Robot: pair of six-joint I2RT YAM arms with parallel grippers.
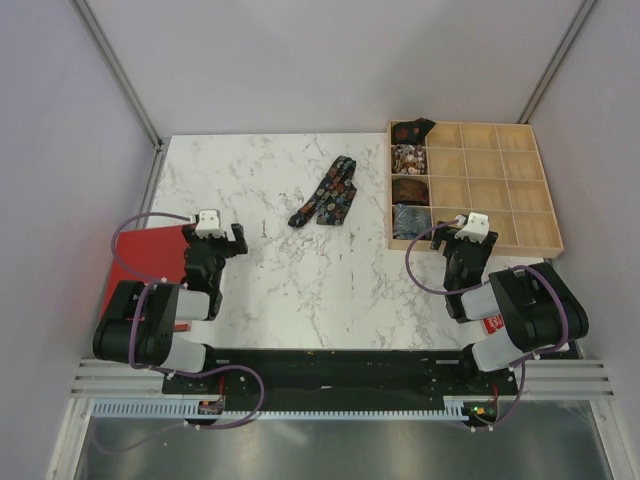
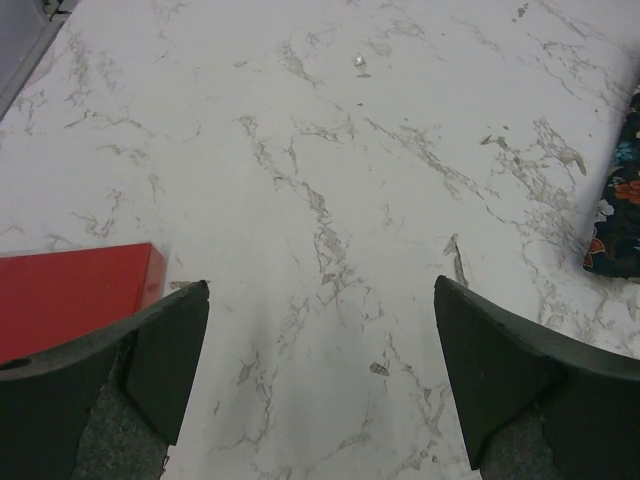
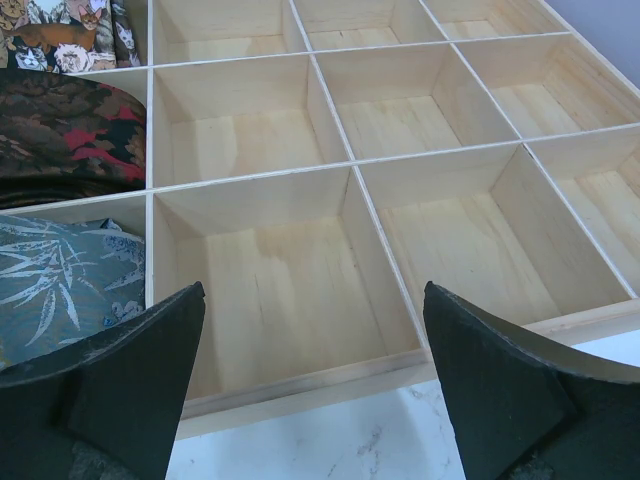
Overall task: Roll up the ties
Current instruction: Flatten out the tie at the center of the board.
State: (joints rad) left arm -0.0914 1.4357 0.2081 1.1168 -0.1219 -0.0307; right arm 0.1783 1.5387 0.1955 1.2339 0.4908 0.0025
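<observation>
Left gripper hangs wide open over the table, holding nothing. Right gripper is just as wide and empty, poised over the near rim of the tray. The loose tie, black with a small floral print, lies unrolled ahead of the left gripper and to its right, well apart from both grippers. A red booklet sits just left of the left gripper. Ahead and left of the right gripper, 4 rolled ties fill the tray's left column.

The step in hand looks like the reach for tie 5, with nothing gripped yet. The next move calls for the left arm to travel forward and right, come down on 1 end of the tie and pinch it without bunching the cloth.

No brand or writing can be read. A small red tag by the right arm is too blurred.
</observation>
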